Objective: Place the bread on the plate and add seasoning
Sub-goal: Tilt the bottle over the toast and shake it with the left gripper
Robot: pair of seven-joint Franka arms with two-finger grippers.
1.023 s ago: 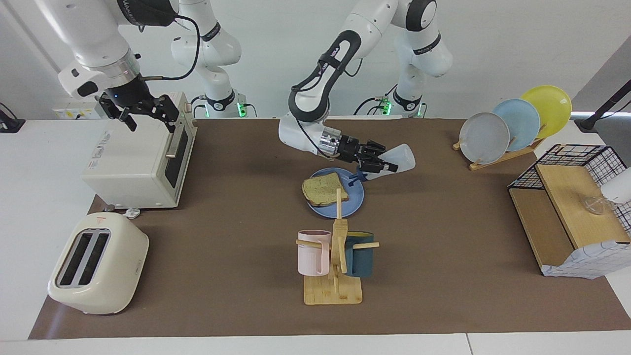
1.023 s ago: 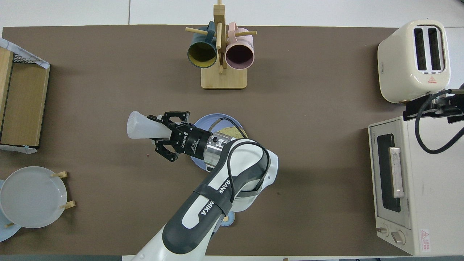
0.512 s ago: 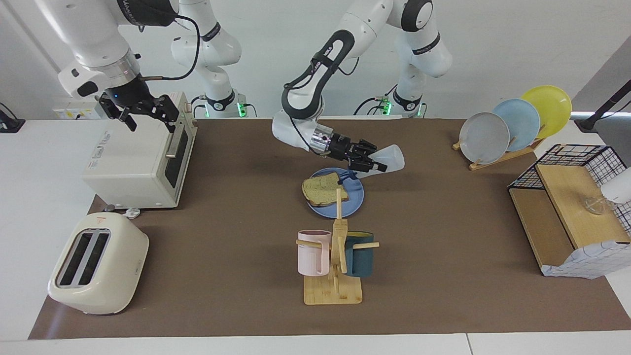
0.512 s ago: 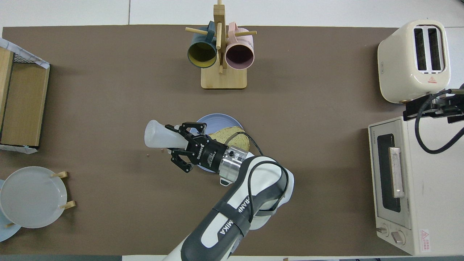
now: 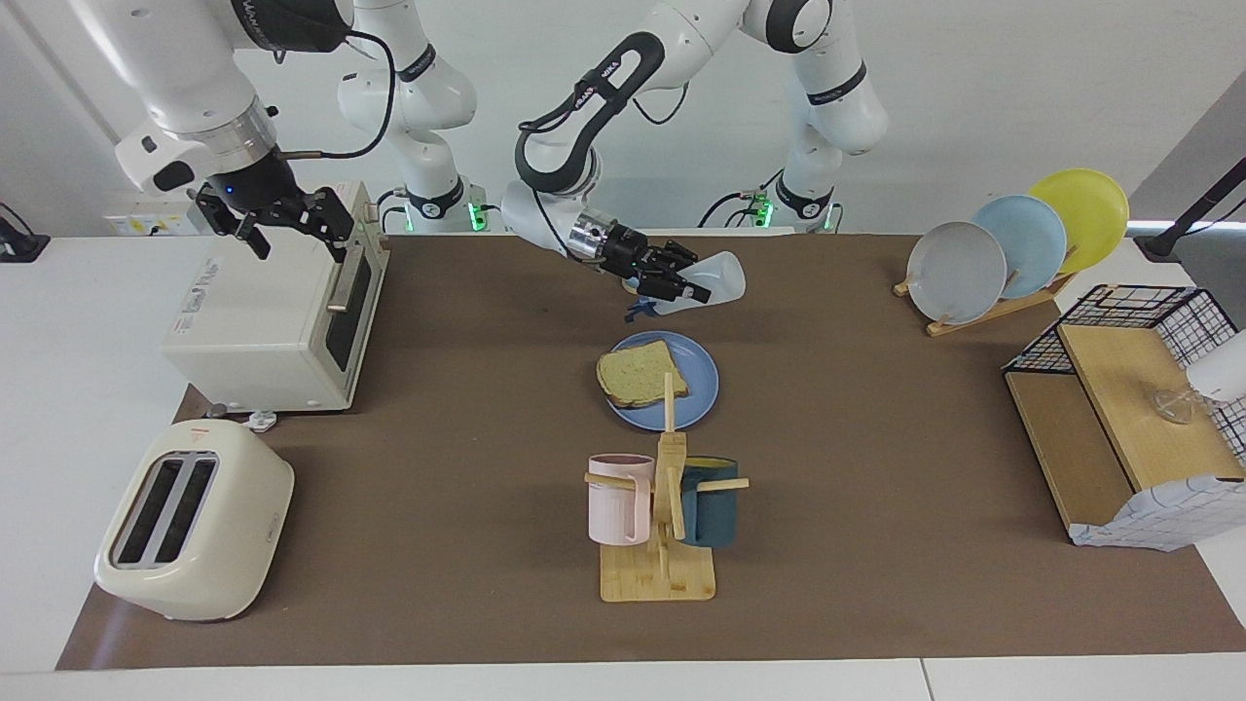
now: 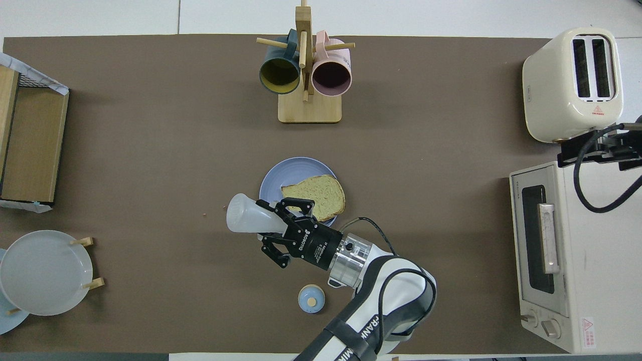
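Now the bread point(image 5: 641, 375) lies flat on the blue plate point(image 5: 696, 389), near the middle of the surface point(image 5: 876, 545), and the plate is nearer to the robots than the mug rack point(image 5: 662, 526). The left gripper point(image 5: 681, 284) is pinching the seasoning point(image 5: 715, 282), which is tilted on its side in the air, over the brown mat just beside the plate. The right gripper point(image 5: 292, 229) waits over the toaster oven point(image 5: 263, 321), its fingers spread apart and holding nothing.
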